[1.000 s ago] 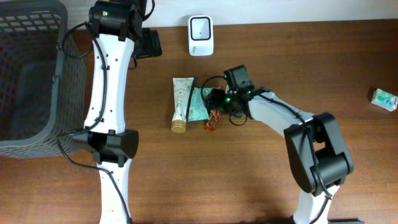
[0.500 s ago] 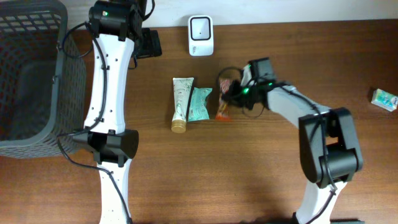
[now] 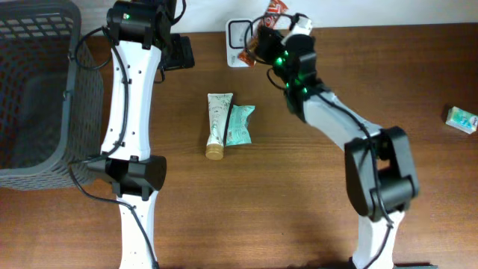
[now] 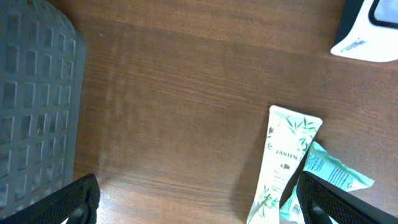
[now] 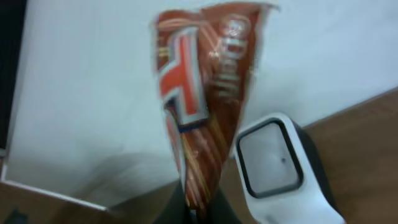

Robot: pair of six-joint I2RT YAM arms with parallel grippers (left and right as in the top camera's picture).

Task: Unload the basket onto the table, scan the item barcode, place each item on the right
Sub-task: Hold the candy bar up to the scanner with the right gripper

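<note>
A: Right tool (image 5: pixel 198 210) state?

B: Pressed together on the middle of the snack packet (image 5: pixel 205 106). Wrist view shows the red-brown wrapper standing upright out of the fingers, clear of the tabletop (image 3: pixel 299 187).

A: Where is the packet relative to the scanner?

B: The white scanner (image 3: pixel 240 33) is at the far edge of the tabletop, by the wall. From overhead the packet (image 3: pixel 263 28) overlaps its right side. In the right wrist view it sits just left of the scanner window (image 5: pixel 280 168) and covers part of the housing edge. Can't tell if they touch.

A: Is the barcode visible?

B: Can't tell. The wrapper print is blurred and I can't pick out a code on the face shown.

A: Left tool?

B: Left tool (image 4: pixel 202 202) is spread wide and pinching nothing. It's up near the back of the tabletop, left of the scanner. Both fingertips (image 4: pixel 74 199) show at the bottom corners of its wrist view.

A: What else is on the tabletop?

B: A Pantene tube (image 3: pixel 216 125) and a teal sachet (image 3: pixel 239 125) lie touching side by side, mid-tabletop, well apart from the packet. There's a grey mesh basket (image 3: pixel 37 97) at the left edge and a small box (image 3: pixel 461 118) at the far right.
</note>
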